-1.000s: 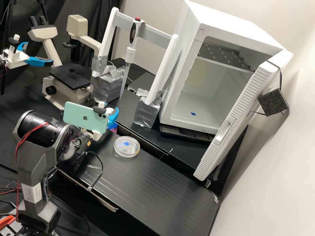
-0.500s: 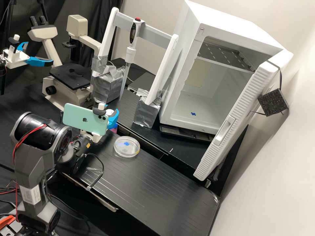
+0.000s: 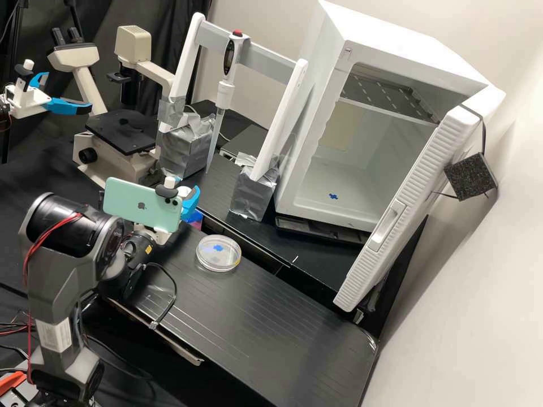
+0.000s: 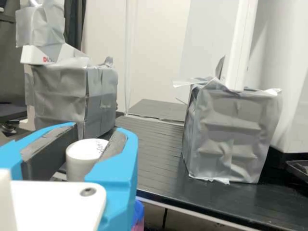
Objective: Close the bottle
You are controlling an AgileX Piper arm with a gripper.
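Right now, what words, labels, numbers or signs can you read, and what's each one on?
No text is legible enough to quote.
White cap in the gripper: dark marks on top, too small to read.
White stand: small red lettering, not readable in full.
Arm: a pale label, print too small to read.
Mint-green phone: a dark logo, no words readable.
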